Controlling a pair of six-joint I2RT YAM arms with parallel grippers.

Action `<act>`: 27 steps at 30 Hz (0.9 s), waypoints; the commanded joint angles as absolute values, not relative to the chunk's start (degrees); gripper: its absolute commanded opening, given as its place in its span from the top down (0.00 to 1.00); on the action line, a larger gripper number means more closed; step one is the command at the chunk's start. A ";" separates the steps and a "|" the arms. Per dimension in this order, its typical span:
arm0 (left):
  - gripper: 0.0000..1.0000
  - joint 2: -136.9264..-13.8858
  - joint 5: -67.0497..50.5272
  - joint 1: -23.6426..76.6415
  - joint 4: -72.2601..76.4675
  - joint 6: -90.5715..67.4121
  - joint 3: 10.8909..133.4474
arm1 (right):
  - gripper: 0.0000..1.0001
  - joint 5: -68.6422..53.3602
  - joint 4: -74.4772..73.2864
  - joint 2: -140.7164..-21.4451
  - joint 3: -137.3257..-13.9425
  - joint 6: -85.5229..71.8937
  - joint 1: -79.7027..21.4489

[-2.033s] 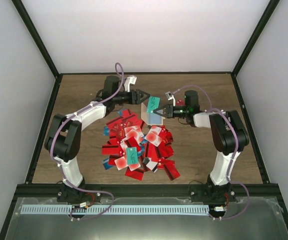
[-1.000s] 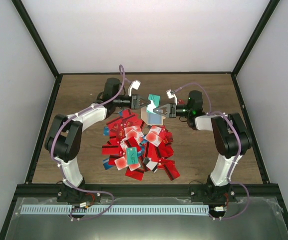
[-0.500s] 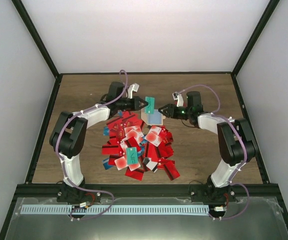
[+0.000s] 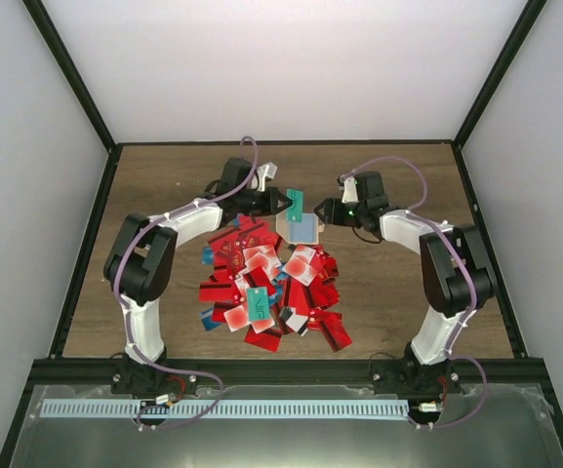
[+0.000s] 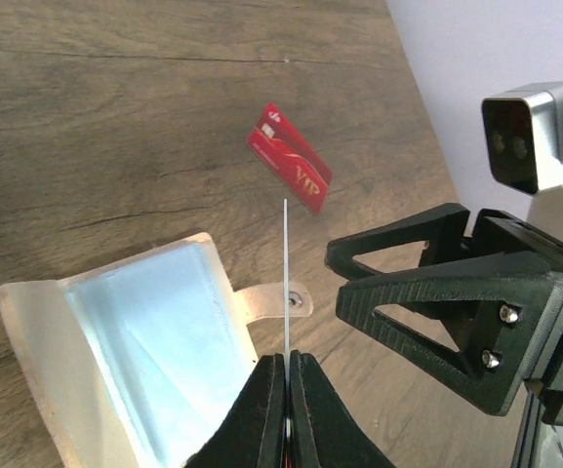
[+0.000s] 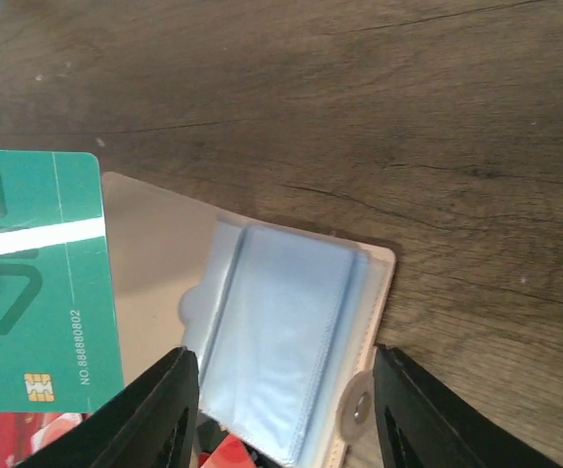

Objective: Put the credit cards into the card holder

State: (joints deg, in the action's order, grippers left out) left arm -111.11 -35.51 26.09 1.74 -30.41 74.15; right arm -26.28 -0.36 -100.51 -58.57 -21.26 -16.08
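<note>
Left gripper [image 5: 286, 363] pinches a thin teal plastic card [image 6: 37, 283] on edge. Right gripper [image 6: 286, 390] gapes wide, close by the flat beige rectangular card holder [image 6: 144, 249].

Robot lab test cell (enclosed booth): white wall panels [image 4: 291, 68], black frame struts [image 4: 76, 83], wood-grain table [image 4: 154, 175], two bolted arms [image 4: 137, 263].

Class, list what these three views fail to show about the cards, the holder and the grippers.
- Left wrist: the teal card in the left gripper shows edge-on, so its face is hidden.
- Right wrist: the frame edge cuts off that card's left side; the right gripper covers parts of the card holder's lower edge.
- Top view: the card pile buries its lower cards; all print is too small to read.
</note>
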 commanded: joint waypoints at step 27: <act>0.96 -118.72 -25.09 26.63 -13.79 -31.85 81.48 | 0.99 -18.95 -2.41 -105.42 -60.06 -18.54 -17.50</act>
